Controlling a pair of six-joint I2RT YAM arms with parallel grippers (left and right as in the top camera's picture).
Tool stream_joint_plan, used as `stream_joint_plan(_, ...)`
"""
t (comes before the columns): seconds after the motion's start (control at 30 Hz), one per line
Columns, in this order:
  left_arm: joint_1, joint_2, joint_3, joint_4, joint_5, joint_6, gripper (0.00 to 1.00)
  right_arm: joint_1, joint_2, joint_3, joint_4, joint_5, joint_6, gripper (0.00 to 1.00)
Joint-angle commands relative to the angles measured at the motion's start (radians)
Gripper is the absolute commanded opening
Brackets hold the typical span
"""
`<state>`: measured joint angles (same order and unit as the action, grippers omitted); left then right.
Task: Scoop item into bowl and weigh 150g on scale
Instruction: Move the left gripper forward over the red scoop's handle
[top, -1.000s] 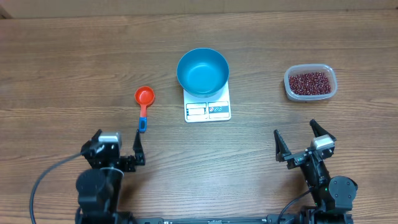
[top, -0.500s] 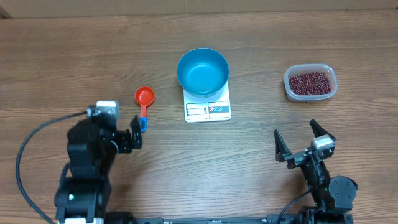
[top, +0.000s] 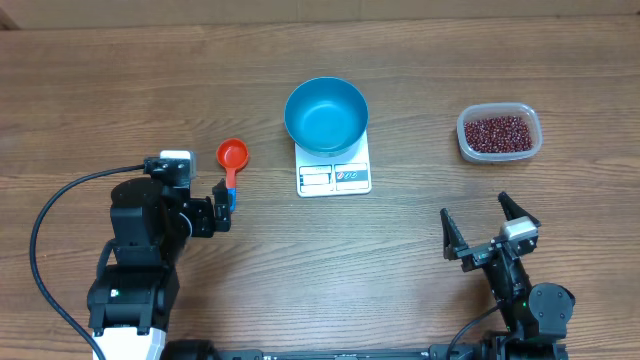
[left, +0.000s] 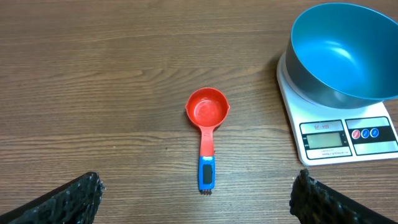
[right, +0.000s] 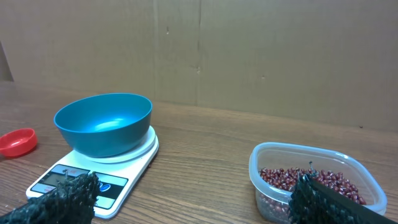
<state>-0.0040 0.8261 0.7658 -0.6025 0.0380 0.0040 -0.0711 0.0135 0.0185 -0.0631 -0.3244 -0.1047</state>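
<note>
- The beans (top: 499, 132) lie in a loose dark red pile inside the clear tub (top: 466, 148), well to the right of the scale (top: 334, 177). We see them just where they were a second ago.
- The bowl (top: 326, 115) sits on the back part of the scale, leaving the display strip along the front edge uncovered. Neither has shifted.
- The scoop (top: 232, 160), a red cup on a blue-tipped handle, lies flat on the table (top: 100, 80) to the left of the scale. Its cup is on the far side and its handle points back toward the robot. It too is unmoved.
- What we find changed is the left arm. A second ago it was already stretched out toward the scoop. Now it has reached slightly further forward, and the left gripper (left: 199, 202) hangs over the table left of the scale, just behind the scoop's blue handle end.
- From the left wrist camera we see its two fingers spread as wide as they go, one to each side of the handle's line. Nothing is between them, and they are not touching the scoop.
- The right gripper (top: 474, 208) stays where it was, right of the scale and nearer the robot, looking level across the table at the tub and the scale. Its fingers also stand fully apart and hold nothing.
</note>
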Motion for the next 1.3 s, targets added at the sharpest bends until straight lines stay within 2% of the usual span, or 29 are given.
stream_joint_plan(0.0,0.005,-0.002,0.028,0.002,0.019,0.019,1.00,0.006,-0.011,-0.011,0.005,0.009,0.003,1.00)
stream_joint_plan(1.27,0.005,-0.001,0.028,0.000,0.029,0.019,1.00,0.006,-0.011,-0.011,0.005,0.009,0.002,1.00)
